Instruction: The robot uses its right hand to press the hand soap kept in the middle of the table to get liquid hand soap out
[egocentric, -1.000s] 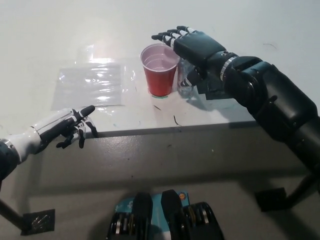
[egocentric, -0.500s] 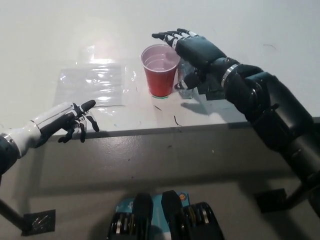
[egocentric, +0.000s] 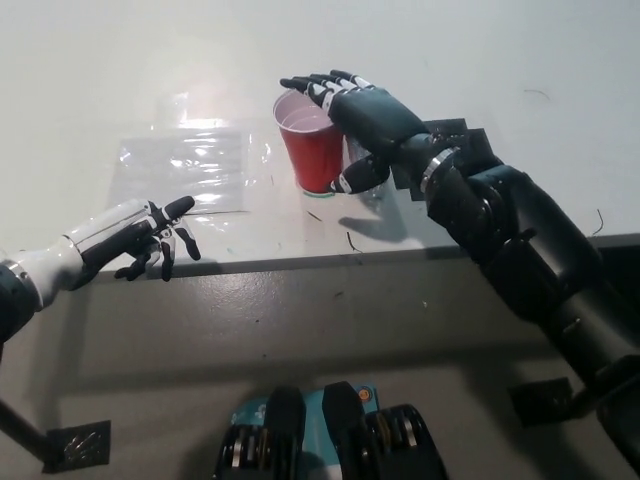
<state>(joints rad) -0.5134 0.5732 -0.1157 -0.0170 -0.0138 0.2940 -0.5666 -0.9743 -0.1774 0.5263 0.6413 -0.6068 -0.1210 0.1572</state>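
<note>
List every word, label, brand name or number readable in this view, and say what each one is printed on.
None can be read.
Red plastic cup: no print shows.
Clear plastic sheet on the white table: only glare, no writing.
Clear soap bottle: mostly hidden behind the black right robot hand, no label visible.
White left robot hand, resting at the table edge: no markings legible.

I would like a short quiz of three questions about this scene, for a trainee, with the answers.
1. True or false: the black right hand reaches over the red cup.
2. What lies flat on the table, on the left of the cup? A) clear plastic sheet B) blue towel C) metal tray
3. Where is the white left hand?

Key: 1. True. 2. A. 3. At the table's near edge, lower left, open and holding nothing.
</note>
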